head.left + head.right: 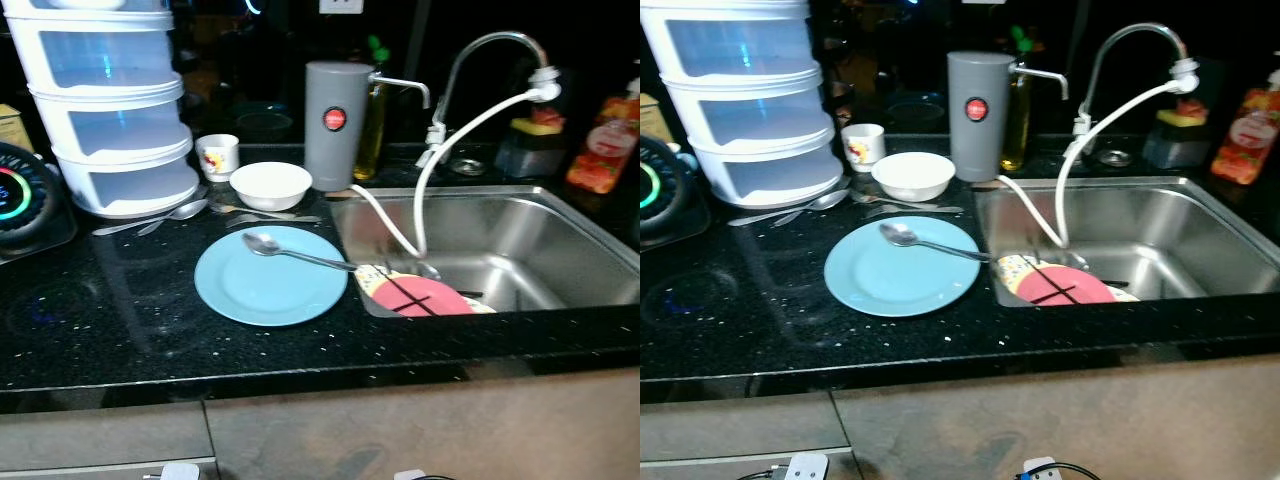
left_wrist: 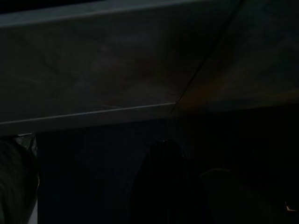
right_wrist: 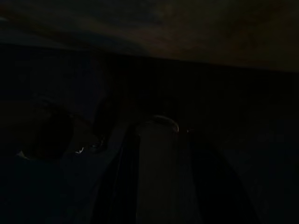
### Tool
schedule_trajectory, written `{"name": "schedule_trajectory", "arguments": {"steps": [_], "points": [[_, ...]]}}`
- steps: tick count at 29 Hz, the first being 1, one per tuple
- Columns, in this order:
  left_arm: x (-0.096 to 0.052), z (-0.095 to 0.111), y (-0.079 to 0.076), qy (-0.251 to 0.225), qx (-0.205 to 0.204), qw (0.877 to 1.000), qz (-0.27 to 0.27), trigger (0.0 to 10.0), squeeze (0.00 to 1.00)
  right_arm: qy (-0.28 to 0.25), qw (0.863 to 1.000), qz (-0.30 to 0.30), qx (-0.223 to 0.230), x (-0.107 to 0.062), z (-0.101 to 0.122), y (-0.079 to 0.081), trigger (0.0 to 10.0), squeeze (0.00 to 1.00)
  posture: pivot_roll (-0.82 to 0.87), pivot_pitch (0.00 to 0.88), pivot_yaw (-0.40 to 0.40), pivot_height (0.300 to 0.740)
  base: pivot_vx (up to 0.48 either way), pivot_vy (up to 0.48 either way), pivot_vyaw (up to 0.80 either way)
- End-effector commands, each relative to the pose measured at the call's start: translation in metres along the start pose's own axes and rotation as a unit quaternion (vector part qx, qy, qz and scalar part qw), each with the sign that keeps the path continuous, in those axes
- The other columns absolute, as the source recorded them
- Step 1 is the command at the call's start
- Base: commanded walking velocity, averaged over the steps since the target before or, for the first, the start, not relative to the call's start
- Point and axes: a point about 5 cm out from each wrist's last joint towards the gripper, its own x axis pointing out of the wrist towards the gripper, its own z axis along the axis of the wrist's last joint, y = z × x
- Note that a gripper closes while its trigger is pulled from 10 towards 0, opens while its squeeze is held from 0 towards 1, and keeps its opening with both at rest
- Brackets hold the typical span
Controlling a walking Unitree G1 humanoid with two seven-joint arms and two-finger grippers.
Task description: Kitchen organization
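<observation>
The left gripper [image 2: 166, 186] hangs low in shade before a pale cabinet front; how far it is open cannot be told, and nothing can be made out in its hold. The right gripper [image 3: 159, 172] is just as dark; two dim fingers seem to stand apart, yet its opening cannot be told with any surety.

Taking the blue plate [image 1: 270, 278] as the landmark on the black speckled worktop [image 1: 120, 320]: far to its left sits a round appliance with a glowing coloured ring [image 1: 22, 195]. Up and left of the plate stands a white stack of translucent drawers [image 1: 110, 110], with two spoons [image 1: 160, 217] lying at its foot. Behind the plate are a small white printed cup [image 1: 218, 155] and a white bowl [image 1: 271, 185], with more cutlery [image 1: 265, 213] lying between bowl and plate. A spoon [image 1: 295, 254] rests on the plate, its handle reaching over the right rim.

Behind and right of the plate stands a grey cylindrical canister [image 1: 337, 125] with a red badge, an oil bottle [image 1: 373, 115] just beside it. Right of the plate lies the steel sink [image 1: 560, 230], holding a pink plate [image 1: 420, 298] and a patterned dish. A curved tap [image 1: 490, 60] with a white hose [image 1: 440, 165] hangs over the sink. Far right stands a red bottle [image 1: 605, 140].
</observation>
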Motion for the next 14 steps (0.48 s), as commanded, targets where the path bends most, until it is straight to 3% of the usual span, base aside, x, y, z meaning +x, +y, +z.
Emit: {"name": "schedule_trajectory", "arguments": {"steps": [1, 14], "points": [[0.0015, 0.0029, -0.0059, -0.004, 0.003, 1.0, -0.005, 10.0, 0.0, 0.005, 1.0, -0.002, 0.001, -0.0003, -0.0017, -0.0008, 10.0, 0.0, 0.05, 0.024, -0.024, 0.74, 0.0, 0.0, 0.0], [0.0033, 0.0086, -0.0081, -0.013, 0.007, 1.0, -0.008, 10.0, 0.0, -0.003, 1.0, 0.005, 0.009, -0.0004, -0.001, 0.0, 10.0, 0.0, 0.06, 0.025, -0.021, 0.74, 0.0, 0.0, 0.0]]}}
